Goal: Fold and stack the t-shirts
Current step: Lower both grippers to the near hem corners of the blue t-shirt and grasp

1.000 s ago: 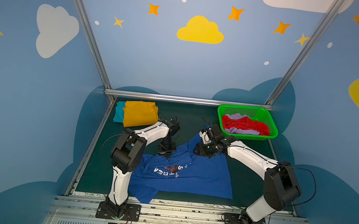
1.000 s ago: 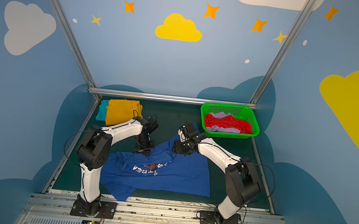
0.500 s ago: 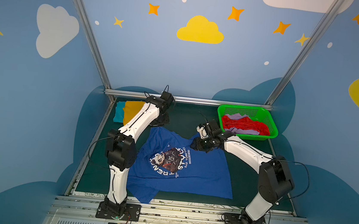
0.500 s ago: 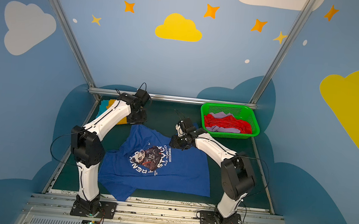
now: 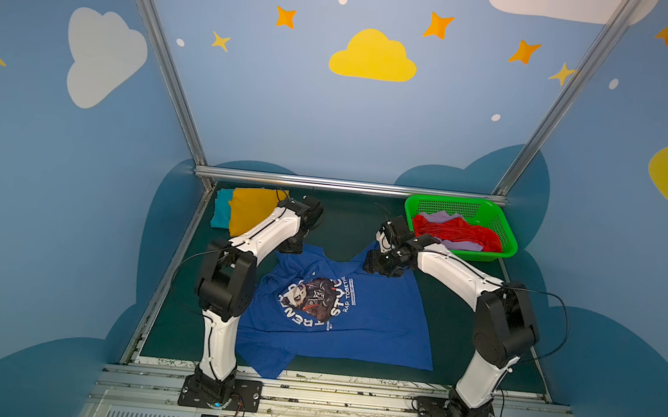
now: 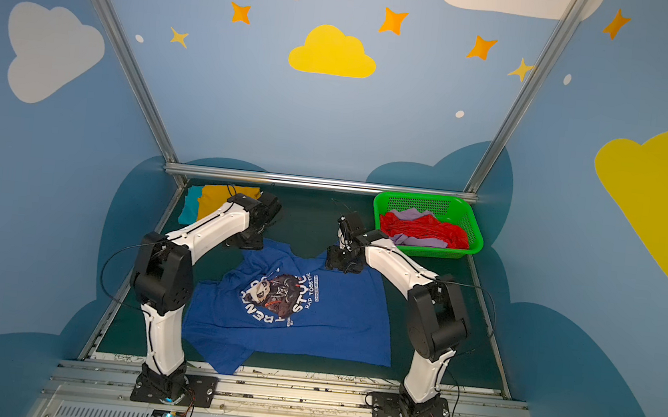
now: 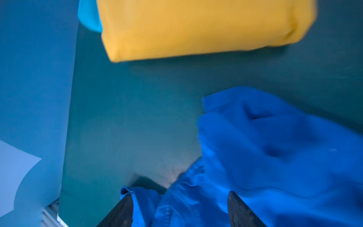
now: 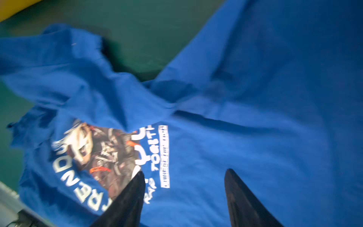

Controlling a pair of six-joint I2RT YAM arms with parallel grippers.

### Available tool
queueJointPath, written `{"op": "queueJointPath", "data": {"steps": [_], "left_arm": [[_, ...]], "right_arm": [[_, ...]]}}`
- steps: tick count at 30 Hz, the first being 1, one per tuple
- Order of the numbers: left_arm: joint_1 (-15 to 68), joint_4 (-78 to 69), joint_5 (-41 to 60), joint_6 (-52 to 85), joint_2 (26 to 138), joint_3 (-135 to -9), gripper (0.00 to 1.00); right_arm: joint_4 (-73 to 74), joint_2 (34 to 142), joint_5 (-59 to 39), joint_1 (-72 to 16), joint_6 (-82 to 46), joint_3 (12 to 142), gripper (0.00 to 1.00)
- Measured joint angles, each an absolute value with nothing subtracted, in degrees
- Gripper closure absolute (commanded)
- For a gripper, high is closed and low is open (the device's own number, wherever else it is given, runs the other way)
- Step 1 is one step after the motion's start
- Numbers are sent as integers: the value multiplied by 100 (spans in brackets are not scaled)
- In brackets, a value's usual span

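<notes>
In both top views you see the blue t-shirt (image 5: 354, 324) (image 6: 334, 322) lying print-up on the green mat (image 5: 347, 223). Both grippers stand at its far edge: the left gripper (image 5: 292, 249) (image 6: 247, 244) over one far corner and the right gripper (image 5: 377, 264) (image 6: 337, 264) over the other, with the edge sagging between them. From the jaws the cloth reaches back toward the arm bases. The print is turned sideways, so I judge that the long axis runs across the table, with the sleeve end nearer your left arm and the straight hem nearer your right. Beyond the left jaws the yellow t-shirt (image 5: 248, 214) lies folded on the teal t-shirt (image 5: 221, 211). Beside the right arm the green basket (image 5: 445, 207) holds the red t-shirt (image 5: 455, 231) and the lilac t-shirt (image 5: 440, 217).

From the left wrist, the jaws of the left gripper (image 7: 179, 196) are apart and clamp nothing. A seamed edge of blue cloth lies under and between them, crumpled to one side. Ahead of the jaws is bare mat, then the yellow t-shirt (image 7: 196, 29), well apart.

From the right wrist the picture is blurred, but the jaws of the right gripper (image 8: 184, 173) are apart over flat blue cloth. The print is just beside one finger (image 8: 129, 196), and a raised fold lies ahead.

I think the shirt is not yet flat enough to fold. There is room on the mat; only the basket and the stack limit a pull away from the bases.
</notes>
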State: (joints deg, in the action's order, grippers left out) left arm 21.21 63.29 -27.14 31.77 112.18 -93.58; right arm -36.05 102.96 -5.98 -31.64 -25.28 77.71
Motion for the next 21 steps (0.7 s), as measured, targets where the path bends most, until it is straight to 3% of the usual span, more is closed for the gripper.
{"op": "queueJointPath", "data": {"steps": [2,5,7,12,15,18,21], "left_arm": [[2018,6335,-2613,3218,11008,-9078,26],[1940,6241,-2359,3308,10545,-8493,44],[1964,6233,-2110,3420,9992,-7841,49],[2287,6495,-1420,3868,8103,-6396,44],[2591,6624,-867,4305,7192,-5693,42],[2926,6772,-403,4737,6873,-5037,40],[3127,6873,25,5100,6783,-4464,32]], "right_arm": [[-3782,10237,-419,-3105,-2530,7706,37],[-3990,10020,-272,-3138,-2523,7487,37],[-4209,9666,-167,-3251,-2528,7157,37],[-5043,8532,-47,-3559,-2917,6261,20],[-5551,7950,-64,-3579,-3277,5723,17],[-5966,7612,-102,-3573,-3632,5207,13],[-6200,7561,-211,-3441,-3885,4823,13]]}}
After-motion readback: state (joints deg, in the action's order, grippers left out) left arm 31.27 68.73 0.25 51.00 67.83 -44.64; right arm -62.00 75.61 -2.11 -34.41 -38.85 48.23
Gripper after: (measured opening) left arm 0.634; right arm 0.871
